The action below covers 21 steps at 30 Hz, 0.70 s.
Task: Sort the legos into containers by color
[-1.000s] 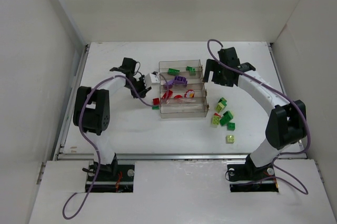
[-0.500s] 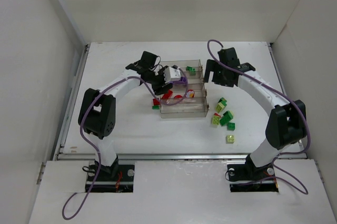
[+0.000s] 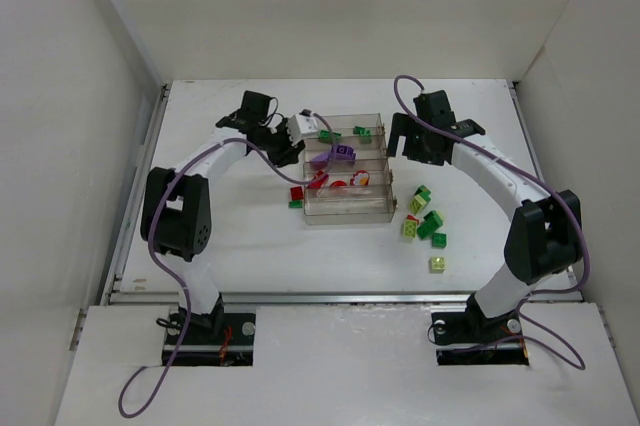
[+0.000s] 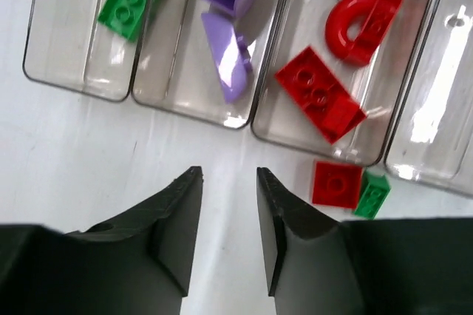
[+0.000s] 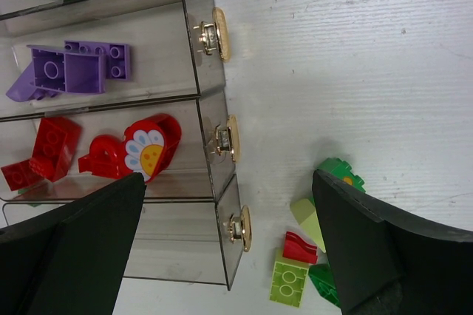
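The white counter [image 3: 250,246] carries the clear tray [image 3: 345,214], its four compartments running between the two arms. The right gripper [image 5: 229,177] hangs over the tray's knobbed end, jaws wide apart with nothing between them. A loose cluster of green and lime legos [image 3: 425,221] lies on the counter near it.

The left gripper [image 4: 228,173] is over bare counter just outside the opposite end, jaws a narrow gap apart and empty. Its camera shows a green brick [image 4: 129,1], purple pieces [image 4: 229,49] and red pieces [image 4: 321,100] in separate compartments. A small red brick [image 4: 336,182] lies just beside a small green brick [image 4: 372,194] outside the wall.

The right wrist view shows the brass knobs [image 5: 225,137] and a flower-printed red piece [image 5: 148,152]. Only the overhead view catches a lone lime brick [image 3: 437,264].
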Motion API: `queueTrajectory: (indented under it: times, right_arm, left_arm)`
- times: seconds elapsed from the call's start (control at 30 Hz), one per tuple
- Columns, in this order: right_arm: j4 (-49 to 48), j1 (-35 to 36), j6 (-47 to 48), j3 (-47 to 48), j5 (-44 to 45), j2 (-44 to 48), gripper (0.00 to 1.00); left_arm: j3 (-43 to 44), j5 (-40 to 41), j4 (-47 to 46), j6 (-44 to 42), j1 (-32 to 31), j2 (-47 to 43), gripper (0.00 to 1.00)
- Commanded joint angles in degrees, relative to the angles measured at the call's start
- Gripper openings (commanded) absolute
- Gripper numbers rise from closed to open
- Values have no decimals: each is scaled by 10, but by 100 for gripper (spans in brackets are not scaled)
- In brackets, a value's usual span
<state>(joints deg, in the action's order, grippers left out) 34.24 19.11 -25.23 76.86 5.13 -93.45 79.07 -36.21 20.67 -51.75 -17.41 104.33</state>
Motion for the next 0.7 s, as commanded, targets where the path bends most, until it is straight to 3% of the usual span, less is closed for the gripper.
queueTrajectory:
  times: [0.0,0.07,0.17,0.23,0.27,0.67]
  right_arm:
    - [-17,-4,2,-1,-1,20,100]
    - [-17,-4,2,-1,-1,20,100]
    - [-17,-4,2,-1,-6,14,100]
    - [-17,-4,2,-1,-6,9,100]
    - [-17,-4,2,-1,-6,9,100]
    - [-17,-4,2,9,-6,-3,100]
  left_arm:
    - [-14,-40,42,-68,17,-32,31]
    - [-23,-48,90,-114,17,-26,31]
    - [-29,-69,177,-229,17,-10,47]
    - [-29,-63,198,-255,17,5,62]
    - [-29,-63,205,-262,17,10,64]
    - [-11,-32,183,-230,-2,72,68]
